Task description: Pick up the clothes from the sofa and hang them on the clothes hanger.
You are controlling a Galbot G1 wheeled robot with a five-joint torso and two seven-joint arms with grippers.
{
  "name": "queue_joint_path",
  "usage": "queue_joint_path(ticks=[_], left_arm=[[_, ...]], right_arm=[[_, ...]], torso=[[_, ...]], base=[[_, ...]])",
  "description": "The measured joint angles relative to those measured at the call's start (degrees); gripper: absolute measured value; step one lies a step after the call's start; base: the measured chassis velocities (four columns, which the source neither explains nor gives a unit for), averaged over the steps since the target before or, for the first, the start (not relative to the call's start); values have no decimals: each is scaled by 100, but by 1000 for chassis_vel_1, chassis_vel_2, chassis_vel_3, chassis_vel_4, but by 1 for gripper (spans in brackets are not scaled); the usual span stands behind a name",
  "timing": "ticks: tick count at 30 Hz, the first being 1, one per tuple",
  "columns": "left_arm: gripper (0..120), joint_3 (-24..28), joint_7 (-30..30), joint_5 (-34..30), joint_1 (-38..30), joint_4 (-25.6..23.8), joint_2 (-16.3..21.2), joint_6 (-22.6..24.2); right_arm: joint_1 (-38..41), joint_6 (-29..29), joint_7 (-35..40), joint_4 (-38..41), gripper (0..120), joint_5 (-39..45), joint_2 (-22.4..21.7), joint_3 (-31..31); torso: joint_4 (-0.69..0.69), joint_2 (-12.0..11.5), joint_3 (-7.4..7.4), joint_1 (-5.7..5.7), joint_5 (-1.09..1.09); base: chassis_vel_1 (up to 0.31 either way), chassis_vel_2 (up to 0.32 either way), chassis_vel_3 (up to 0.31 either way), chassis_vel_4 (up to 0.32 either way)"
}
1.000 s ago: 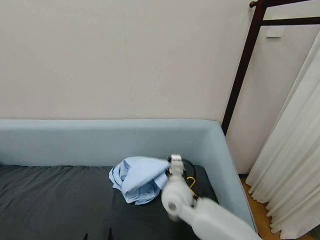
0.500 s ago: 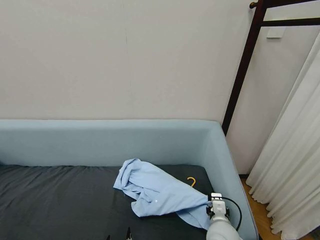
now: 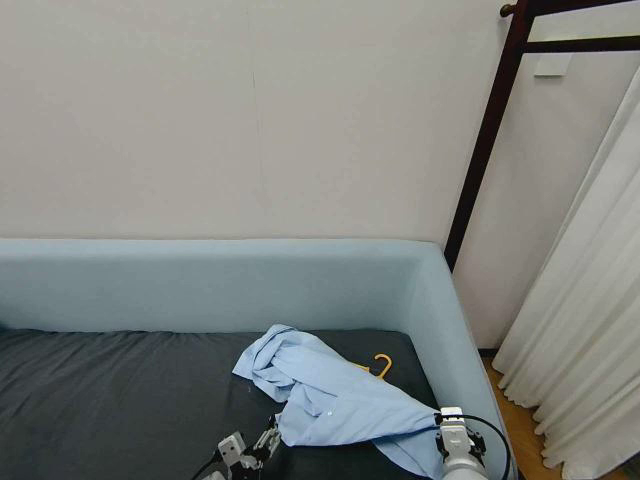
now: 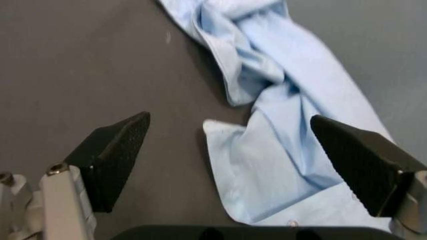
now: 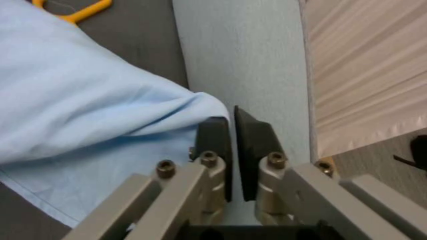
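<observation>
A pale blue sofa [image 3: 200,285] with a dark grey seat [image 3: 100,400] spans the room, a dark wooden clothes rack [image 3: 490,130] and a white curtain [image 3: 590,330] at its right end. A light blue shirt [image 3: 330,395] lies stretched over the seat's right part. The right tool [image 5: 231,117] pinches the shirt's near right edge, fingers almost together. The left tool [image 4: 230,120] hovers spread wide over the shirt's near left edge. A yellow hanger [image 3: 380,366] peeks out at the shirt's far side
</observation>
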Motion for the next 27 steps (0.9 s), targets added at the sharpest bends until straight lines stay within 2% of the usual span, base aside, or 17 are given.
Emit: queue_joint_path(ticks=[3, 5, 7, 9, 11, 13, 14, 16, 18, 20, 24, 25, 27], left_arm=[[92, 269, 96, -3, -319, 481, 1, 35], [92, 291, 100, 6, -353, 535, -3, 35], [89, 344, 113, 52, -495, 752, -31, 34], [88, 349, 115, 61, -538, 814, -43, 31], [80, 347, 120, 73, -656, 967, -85, 21], [79, 343, 126, 70, -699, 1021, -104, 19], [75, 318, 150, 43, -810, 1159, -163, 17], [71, 260, 176, 8, -943, 1369, -253, 14], [66, 233, 181, -20, -1000, 1484, -304, 14], [60, 217, 186, -67, -1073, 1621, -371, 20], [41, 249, 274, -86, -1240, 1902, -501, 29], [41, 249, 274, -86, -1240, 1902, -501, 29], [33, 277, 296, -85, -1298, 1974, -582, 72]], right_arm=[[93, 72, 0, 101, 23, 24, 2, -19], [109, 82, 0, 121, 25, 30, -1, -24], [160, 109, 0, 203, 35, 65, -19, -32], [172, 112, 0, 224, 36, 76, -26, -33], [208, 116, 1, 292, 48, 101, -55, -39], [223, 117, 1, 313, 50, 105, -69, -43], [264, 117, 2, 338, 61, 125, -111, -82], [408, 117, 26, 341, 70, 214, -198, -239], [527, 117, 62, 342, 73, 270, -242, -348], [631, 117, 112, 361, 82, 336, -264, -408], [791, 117, 240, 383, 98, 452, -231, -415], [791, 117, 240, 383, 98, 452, -231, -415], [821, 117, 273, 383, 100, 456, -200, -423]], torso=[[1, 0, 0, 0, -1], [0, -1, 0, 0, -1], [1, 0, 0, 0, -1], [1, 0, 0, 0, -1], [1, 0, 0, 0, -1], [1, 0, 0, 0, -1], [0, 0, 0, 0, -1], [-1, 0, 0, 0, 0], [1, 0, 0, 0, 0], [2, 0, 0, 0, -1], [1, 0, 0, 0, -1], [1, 0, 0, 0, -1], [0, 0, 0, 0, 0]], base=[[0, 0, 0, 0], [0, 0, 0, 0], [0, 0, 0, 0], [0, 0, 0, 0], [0, 0, 0, 0], [0, 0, 0, 0], [0, 0, 0, 0], [0, 0, 0, 0], [0, 0, 0, 0], [0, 0, 0, 0], [0, 0, 0, 0], [0, 0, 0, 0], [0, 0, 0, 0]])
